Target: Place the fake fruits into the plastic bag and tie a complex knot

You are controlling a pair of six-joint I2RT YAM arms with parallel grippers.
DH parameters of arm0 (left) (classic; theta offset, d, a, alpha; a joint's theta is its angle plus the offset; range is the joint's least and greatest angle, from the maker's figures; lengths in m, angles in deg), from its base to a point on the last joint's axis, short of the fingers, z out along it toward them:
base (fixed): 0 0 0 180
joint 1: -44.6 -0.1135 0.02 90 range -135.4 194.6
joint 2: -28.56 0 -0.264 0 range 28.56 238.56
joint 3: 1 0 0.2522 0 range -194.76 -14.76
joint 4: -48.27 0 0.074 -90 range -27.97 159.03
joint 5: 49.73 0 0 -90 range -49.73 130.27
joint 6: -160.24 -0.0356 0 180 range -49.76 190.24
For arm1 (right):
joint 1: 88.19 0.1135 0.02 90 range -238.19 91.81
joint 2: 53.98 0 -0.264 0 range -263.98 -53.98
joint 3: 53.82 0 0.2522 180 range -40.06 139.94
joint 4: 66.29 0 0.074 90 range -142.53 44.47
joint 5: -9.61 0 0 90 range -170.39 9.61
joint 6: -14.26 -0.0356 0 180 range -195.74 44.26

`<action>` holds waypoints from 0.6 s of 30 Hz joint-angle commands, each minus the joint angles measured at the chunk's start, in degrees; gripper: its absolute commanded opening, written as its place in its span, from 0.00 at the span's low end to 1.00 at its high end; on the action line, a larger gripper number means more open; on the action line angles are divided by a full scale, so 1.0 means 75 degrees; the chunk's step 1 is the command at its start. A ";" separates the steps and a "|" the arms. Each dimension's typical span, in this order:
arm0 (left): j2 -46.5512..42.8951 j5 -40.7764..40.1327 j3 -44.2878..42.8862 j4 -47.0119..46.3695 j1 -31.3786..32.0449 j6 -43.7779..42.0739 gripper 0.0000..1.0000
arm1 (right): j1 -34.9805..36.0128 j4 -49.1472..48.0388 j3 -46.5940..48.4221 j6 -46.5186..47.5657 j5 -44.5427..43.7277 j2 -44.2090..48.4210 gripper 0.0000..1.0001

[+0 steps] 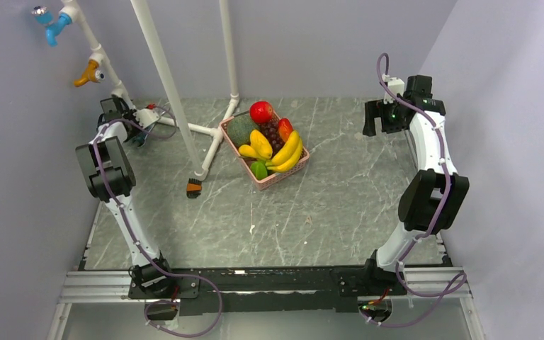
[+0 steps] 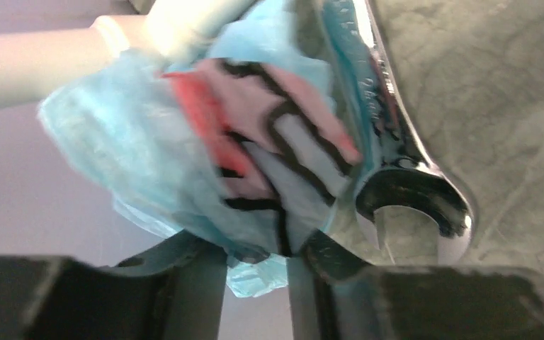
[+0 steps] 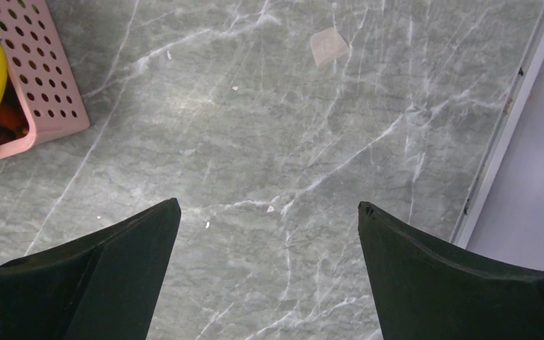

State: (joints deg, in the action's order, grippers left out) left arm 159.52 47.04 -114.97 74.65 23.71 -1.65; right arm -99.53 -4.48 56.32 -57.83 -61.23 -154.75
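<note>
Left fingers [image 2: 191, 283] apparently around plastic bag [image 2: 149, 142]

crumpled plastic bag [image 2: 184, 163] pinched in left pincer [image 2: 256, 273], chrome wrench [image 2: 411, 191] just beside, white pipe [image 2: 42, 64] behind

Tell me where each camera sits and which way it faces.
Top external: above and behind the bases, looking down on the grey marble table and pink perforated plastic basket of glossy fake fruits; left arm and right arm show.
Left wrist: on the left arm, close on a crumpled light-blue printed plastic bag and chrome wrench; its dark jaws below.
Right wrist: on the right arm, facing down at the table; open jaws below.
Shared: top and right wrist both show the basket.
</note>
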 commanded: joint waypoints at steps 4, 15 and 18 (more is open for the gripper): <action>-0.1931 0.1213 0.1339 0.0388 0.0030 0.0390 0.00 | -0.0036 -0.0078 0.0110 0.0161 0.0850 0.0311 1.00; -0.6367 0.2546 0.3855 0.2568 -0.0161 0.1301 0.00 | -0.0059 -0.1209 -0.0775 -0.0519 0.1789 0.1651 1.00; -0.7705 0.3067 0.4620 0.3628 -0.0216 0.1020 0.00 | -0.0053 -0.0968 -0.0953 -0.0424 0.1988 0.1983 1.00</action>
State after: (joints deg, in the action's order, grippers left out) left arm 111.11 62.05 -86.05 88.16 22.95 6.70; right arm -99.68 -10.79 50.51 -60.52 -50.07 -143.63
